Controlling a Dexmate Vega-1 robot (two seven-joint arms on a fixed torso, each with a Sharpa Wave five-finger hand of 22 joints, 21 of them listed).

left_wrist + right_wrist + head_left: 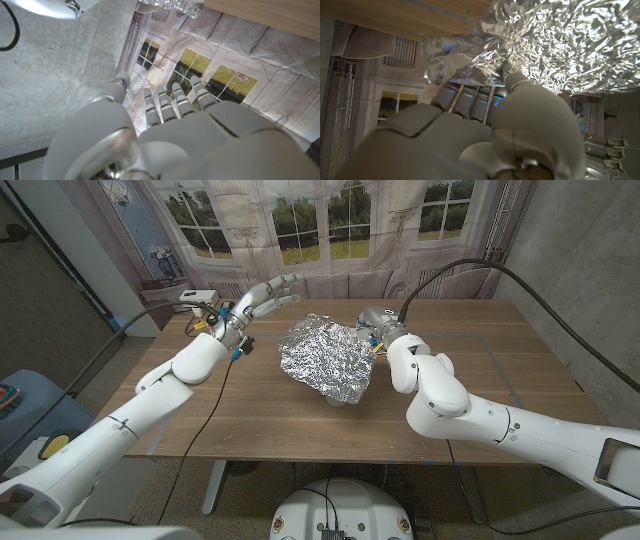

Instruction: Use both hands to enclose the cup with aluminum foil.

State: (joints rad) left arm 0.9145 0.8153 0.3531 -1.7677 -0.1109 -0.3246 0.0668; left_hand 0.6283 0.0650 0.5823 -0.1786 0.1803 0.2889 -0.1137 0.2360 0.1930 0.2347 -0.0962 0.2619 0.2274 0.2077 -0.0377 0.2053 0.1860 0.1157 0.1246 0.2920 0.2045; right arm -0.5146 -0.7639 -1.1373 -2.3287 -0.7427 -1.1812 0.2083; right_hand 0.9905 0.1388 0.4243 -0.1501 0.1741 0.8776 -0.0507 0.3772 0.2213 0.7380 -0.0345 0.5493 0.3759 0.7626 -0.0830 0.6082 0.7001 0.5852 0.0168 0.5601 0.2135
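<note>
A crumpled sheet of aluminum foil (325, 357) lies draped in a mound over the cup at the middle of the wooden table (250, 415). The cup is hidden except for a small clear bit (339, 403) under the foil's near edge. My right hand (377, 328) is at the foil's far right edge. In the right wrist view its fingers (470, 100) reach behind a foil flap (465, 60) and the thumb lies on its front, pinching it. My left hand (262, 298) hovers left of the foil, apart from it, with straight fingers (172, 102) holding nothing.
A printed backdrop of windows (300, 225) hangs behind the table's far edge. Black cables (470, 270) loop over the right side above the table. A blue object (25, 405) sits off the table at the left.
</note>
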